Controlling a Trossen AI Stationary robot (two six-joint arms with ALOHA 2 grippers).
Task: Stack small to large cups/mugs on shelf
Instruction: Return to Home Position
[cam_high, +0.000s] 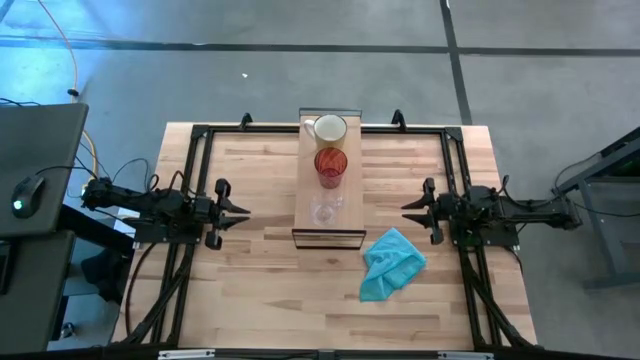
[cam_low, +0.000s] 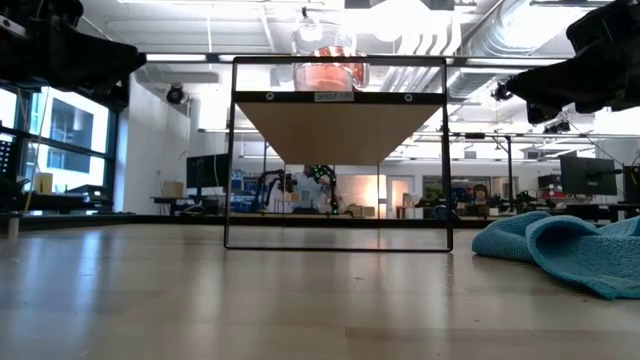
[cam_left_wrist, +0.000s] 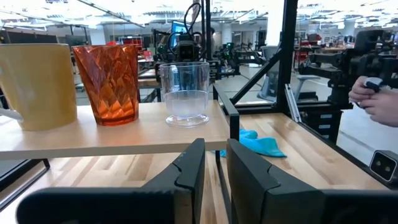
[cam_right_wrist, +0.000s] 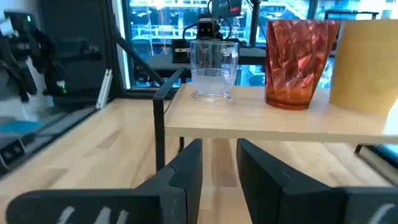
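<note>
On the raised light-wood shelf (cam_high: 345, 222) three cups stand in a row on their bases. The cream mug (cam_high: 330, 129) is at the far end, the red cup (cam_high: 331, 165) in the middle and the clear glass (cam_high: 325, 210) toward the near end. The left wrist view shows the same row: mug (cam_left_wrist: 37, 84), red cup (cam_left_wrist: 112, 84), glass (cam_left_wrist: 185, 93). My left gripper (cam_high: 243, 212) hovers open to the shelf's left and points at it. My right gripper (cam_high: 408, 211) hovers open to its right, facing the glass (cam_right_wrist: 213, 68).
A crumpled teal cloth (cam_high: 392, 262) lies on the table near the shelf's near right corner. The shelf stands on a thin dark frame (cam_low: 340, 240) with open space under its board. Black rails run along the table's left, right and far sides. A person's hand (cam_left_wrist: 376, 102) shows beyond the table.
</note>
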